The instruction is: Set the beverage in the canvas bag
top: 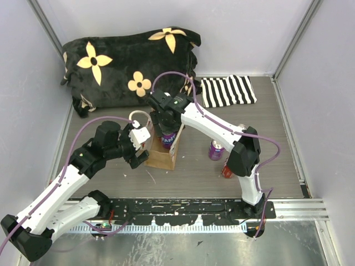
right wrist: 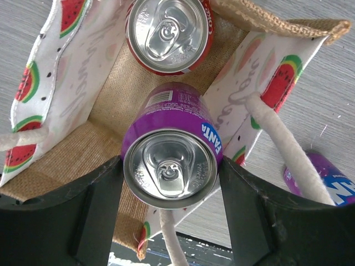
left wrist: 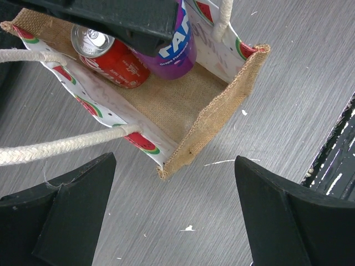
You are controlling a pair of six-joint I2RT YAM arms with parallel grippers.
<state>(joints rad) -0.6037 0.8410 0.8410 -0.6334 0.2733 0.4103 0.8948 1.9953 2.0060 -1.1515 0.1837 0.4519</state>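
Note:
The canvas bag [top: 161, 158] stands open mid-table, tan with watermelon-print sides and cream rope handles. My right gripper [top: 166, 128] is shut on a purple Fanta can [top: 168, 139] and holds it upright in the bag's mouth. In the right wrist view the gripper [right wrist: 169, 173] clamps the can [right wrist: 169, 160] over the bag's burlap floor [right wrist: 119, 94], beside a red can [right wrist: 168, 33] standing inside. My left gripper [top: 138, 151] is open and empty at the bag's left side. Its wrist view shows the gripper [left wrist: 175, 205] over bare table, just short of the bag [left wrist: 222, 105], the red can [left wrist: 111, 58] and purple can [left wrist: 177, 50].
A black flowered cushion [top: 130, 61] lies at the back, with a striped cloth [top: 227, 90] to its right. A second purple can [top: 215, 149] and a red can [top: 227, 170] stand right of the bag, by the right arm. A black rail [top: 188, 208] runs along the near edge.

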